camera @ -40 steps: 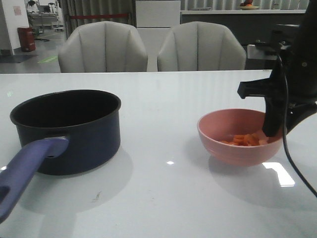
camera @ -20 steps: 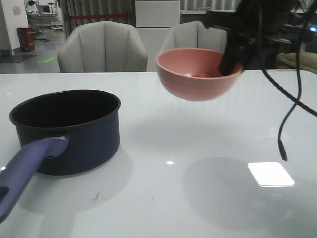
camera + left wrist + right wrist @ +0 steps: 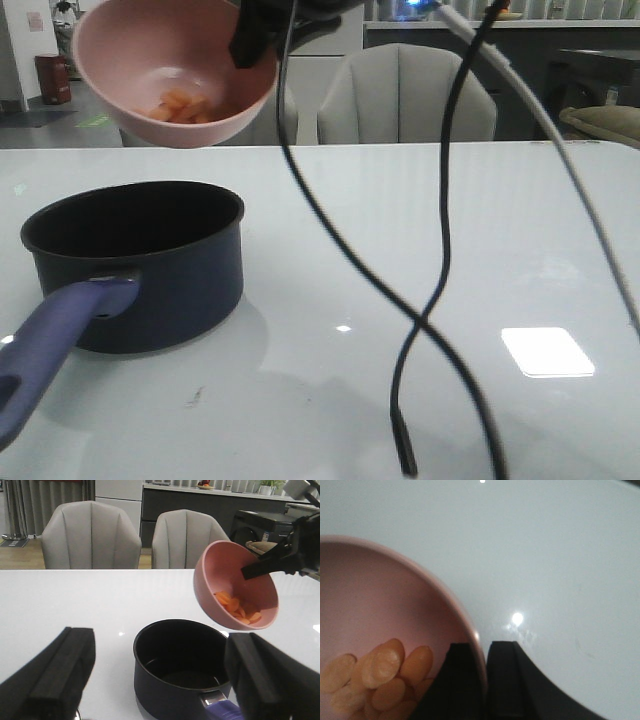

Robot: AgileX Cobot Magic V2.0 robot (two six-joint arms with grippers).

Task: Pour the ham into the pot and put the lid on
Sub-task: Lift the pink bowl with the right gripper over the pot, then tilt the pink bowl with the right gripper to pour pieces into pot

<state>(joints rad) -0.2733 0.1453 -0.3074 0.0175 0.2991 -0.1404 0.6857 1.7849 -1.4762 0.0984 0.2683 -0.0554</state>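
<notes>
My right gripper (image 3: 248, 42) is shut on the rim of the pink bowl (image 3: 150, 60), one finger inside and one outside (image 3: 482, 652). It holds the bowl tilted in the air above the dark navy pot (image 3: 140, 262). The ham (image 3: 178, 106), several orange slices, lies in the bowl's low side; it also shows in the left wrist view (image 3: 235, 607) and the right wrist view (image 3: 385, 675). The pot (image 3: 182, 667) is empty, its lavender-blue handle (image 3: 50, 345) pointing at the front left. My left gripper (image 3: 160, 680) is open, empty, near the pot. The lid is out of view.
Black and grey cables (image 3: 440, 260) hang from the right arm across the middle of the white table (image 3: 450, 400). Two grey chairs (image 3: 405, 95) stand behind the table's far edge.
My right gripper has lifted the pink bowl off the table at the right, carried it left and up over the pot, and tilted it. The pot has not moved.
</notes>
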